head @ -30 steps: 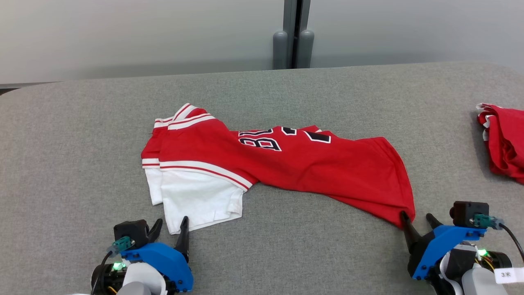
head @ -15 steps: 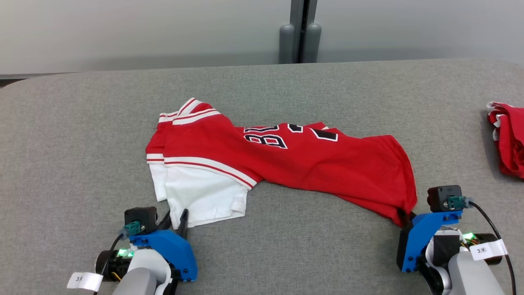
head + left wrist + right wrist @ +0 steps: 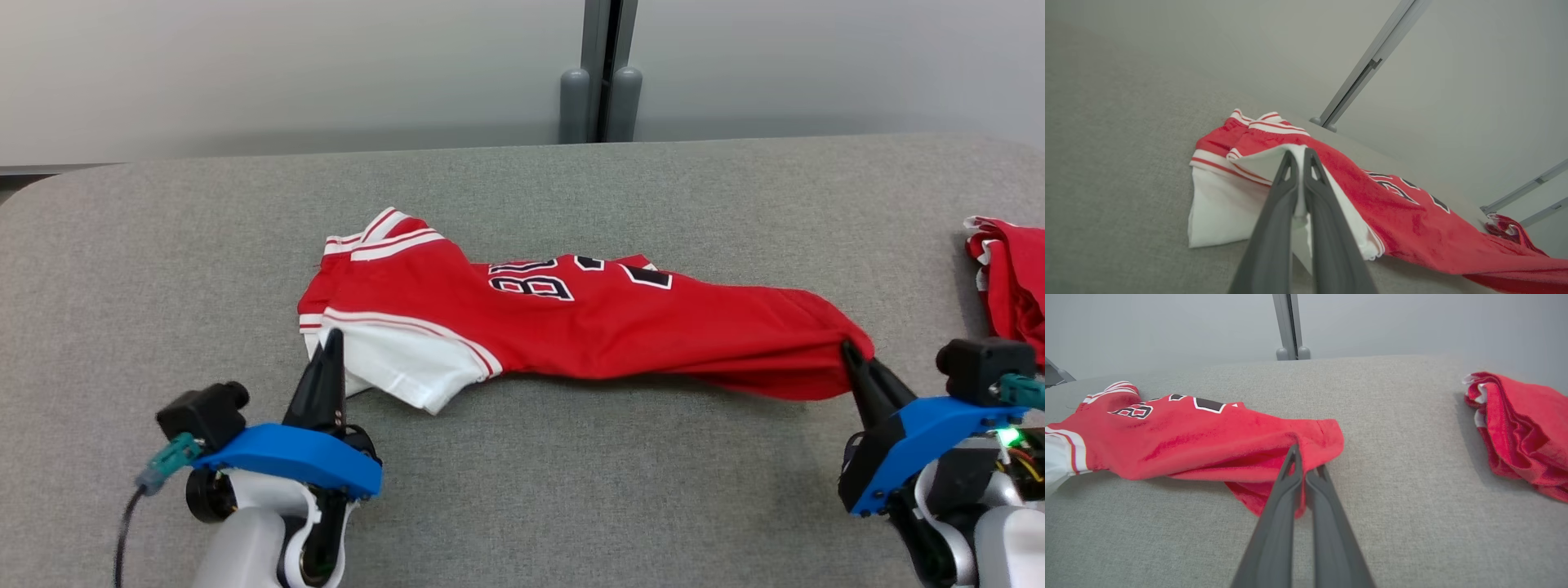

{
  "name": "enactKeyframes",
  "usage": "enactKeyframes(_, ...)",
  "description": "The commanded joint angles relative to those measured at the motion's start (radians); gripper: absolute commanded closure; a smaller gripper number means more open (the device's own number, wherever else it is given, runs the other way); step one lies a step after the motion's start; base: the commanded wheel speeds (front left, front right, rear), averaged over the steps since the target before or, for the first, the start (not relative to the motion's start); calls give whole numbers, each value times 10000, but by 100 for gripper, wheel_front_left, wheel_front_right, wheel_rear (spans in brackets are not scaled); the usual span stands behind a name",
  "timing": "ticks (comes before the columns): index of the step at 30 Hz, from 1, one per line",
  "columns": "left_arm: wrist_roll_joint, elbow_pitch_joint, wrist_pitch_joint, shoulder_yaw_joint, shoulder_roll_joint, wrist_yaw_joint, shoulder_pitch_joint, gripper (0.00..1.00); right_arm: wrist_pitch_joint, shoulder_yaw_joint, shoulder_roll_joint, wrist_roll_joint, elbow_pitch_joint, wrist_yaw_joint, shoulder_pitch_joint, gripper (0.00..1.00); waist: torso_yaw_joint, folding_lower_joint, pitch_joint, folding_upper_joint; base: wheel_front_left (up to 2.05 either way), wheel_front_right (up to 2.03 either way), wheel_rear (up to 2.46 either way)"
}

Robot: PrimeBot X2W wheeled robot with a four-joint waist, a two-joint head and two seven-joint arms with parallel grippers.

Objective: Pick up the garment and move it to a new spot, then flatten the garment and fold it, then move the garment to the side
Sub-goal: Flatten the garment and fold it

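A red garment (image 3: 588, 327) with white sleeves, striped trim and black lettering stretches across the grey table (image 3: 522, 180). My left gripper (image 3: 331, 341) is shut on its white sleeve edge at the left end, lifted off the table; in the left wrist view the white cloth (image 3: 1274, 163) is pinched between the fingers of the left gripper (image 3: 1300, 154). My right gripper (image 3: 849, 349) is shut on the red hem corner at the right end, also raised. The right wrist view shows the red garment (image 3: 1200, 433) bunched at the tips of the right gripper (image 3: 1304, 457).
Another red garment (image 3: 1008, 282) lies crumpled at the table's right edge, seen as a red heap (image 3: 1519, 424) in the right wrist view. A grey wall with a vertical post (image 3: 600, 73) rises behind the table's far edge.
Both grippers have closed on the garment's near corners and lifted them. The near edge has come off the table and the cloth is still slack between them.
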Motion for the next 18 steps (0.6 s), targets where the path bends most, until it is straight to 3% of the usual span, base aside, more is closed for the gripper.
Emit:
enactKeyframes(1, -285, -741, 142, 97, 108, -50, 178, 100, 150, -52, -14, 37, -535, 5, 147, 100, 28, -2, -29, 0, 0, 0, 0)
enactKeyframes(9, -2415, -5698, 1714, 733, 641, -44, 249, 100, 1354, -49, -14, -203, -3758, 5, 269, 100, 119, -2, -103, 0, 0, 0, 0)
enactKeyframes(18, -4040, -8938, 3862, 868, 957, 913, -912, 100, 2585, -249, -881, -104, -6350, 5, -178, 100, 222, -2, -7, 0, 0, 0, 0)
